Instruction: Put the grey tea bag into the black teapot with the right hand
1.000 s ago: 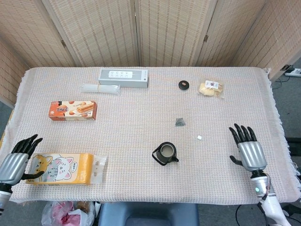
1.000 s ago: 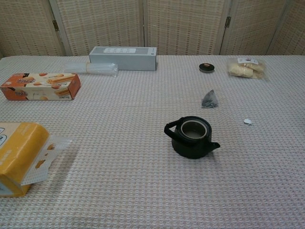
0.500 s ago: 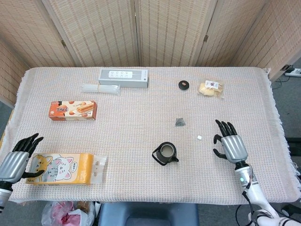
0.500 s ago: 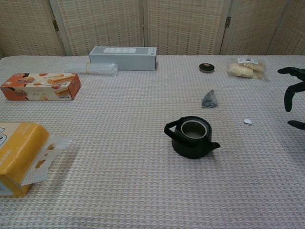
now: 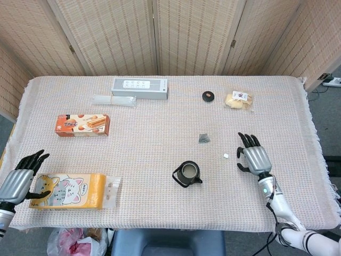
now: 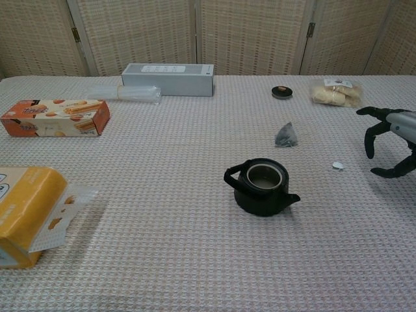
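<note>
Two hands are in view, neither holding anything. The right hand hovers over the cloth-covered table with its fingers spread and loosely curved, released. A small white tag lies on the cloth just beside the right hand's thumb side, apart from it. The grey tea bag rests on the cloth beyond that tag, farther from the fingertips toward the middle of the table, untouched. The black teapot stands upright, lid off, on the thumb side of the right hand and well apart from it; the tea bag sits just behind the pot, not in it.

The left hand is at the near table edge, fingers apart and empty, its fingertips just beside the end of a yellow box with cat pictures. An orange biscuit box lies ahead of those fingertips, well apart.
</note>
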Robot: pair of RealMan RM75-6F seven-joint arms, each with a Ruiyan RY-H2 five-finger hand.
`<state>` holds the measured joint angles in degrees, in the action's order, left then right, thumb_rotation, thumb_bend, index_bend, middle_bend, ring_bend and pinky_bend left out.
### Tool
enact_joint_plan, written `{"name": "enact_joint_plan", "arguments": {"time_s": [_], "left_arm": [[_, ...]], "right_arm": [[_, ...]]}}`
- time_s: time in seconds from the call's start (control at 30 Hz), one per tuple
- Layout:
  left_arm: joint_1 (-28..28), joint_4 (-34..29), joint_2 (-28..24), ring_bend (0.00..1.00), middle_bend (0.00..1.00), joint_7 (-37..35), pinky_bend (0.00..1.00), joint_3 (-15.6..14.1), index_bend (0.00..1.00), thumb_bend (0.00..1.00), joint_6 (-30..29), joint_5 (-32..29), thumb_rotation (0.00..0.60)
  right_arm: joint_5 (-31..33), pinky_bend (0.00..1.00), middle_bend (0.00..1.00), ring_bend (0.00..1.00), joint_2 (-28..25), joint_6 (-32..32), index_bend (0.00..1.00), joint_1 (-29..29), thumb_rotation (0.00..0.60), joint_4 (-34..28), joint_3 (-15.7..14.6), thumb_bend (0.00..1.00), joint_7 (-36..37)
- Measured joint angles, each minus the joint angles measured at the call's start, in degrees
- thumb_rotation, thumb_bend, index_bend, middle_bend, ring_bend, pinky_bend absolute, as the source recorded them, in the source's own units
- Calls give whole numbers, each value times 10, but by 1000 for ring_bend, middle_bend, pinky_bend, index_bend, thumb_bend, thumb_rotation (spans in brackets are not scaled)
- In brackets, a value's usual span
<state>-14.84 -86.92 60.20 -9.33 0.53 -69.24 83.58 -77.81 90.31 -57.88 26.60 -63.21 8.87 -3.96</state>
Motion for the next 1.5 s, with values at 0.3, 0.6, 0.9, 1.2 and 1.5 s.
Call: {"name": "enact_joint_plan", "arguments": {"time_s": [0.3, 0.6, 0.9, 1.2, 1.5], "left_arm": [[-1, 10, -3, 0, 0, -22, 92, 0, 0, 138, 7, -3, 600], [1, 11, -5, 0, 0, -28, 92, -1, 0, 138, 1, 1, 600], [1, 12, -5, 0, 0, -31, 92, -1, 0, 139, 0, 2, 600], [0, 13, -6, 0, 0, -36, 92, -2, 0, 139, 1, 3, 600], [3, 15, -9, 0, 0, -47, 92, -3, 0, 139, -3, 6, 600]], "right_arm": [[17, 0, 6, 0, 1, 51, 552, 43, 600, 9, 8, 218, -12], [37, 0, 6, 0, -4, 93, 552, 66, 600, 4, 4, 262, -36], [53, 0, 6, 0, -5, 107, 552, 81, 600, 2, 0, 273, -53], [71, 0, 6, 0, 1, 118, 546, 94, 600, 8, 1, 277, -74], [84, 0, 5, 0, 17, 127, 516, 105, 600, 16, -4, 287, -95]]}}
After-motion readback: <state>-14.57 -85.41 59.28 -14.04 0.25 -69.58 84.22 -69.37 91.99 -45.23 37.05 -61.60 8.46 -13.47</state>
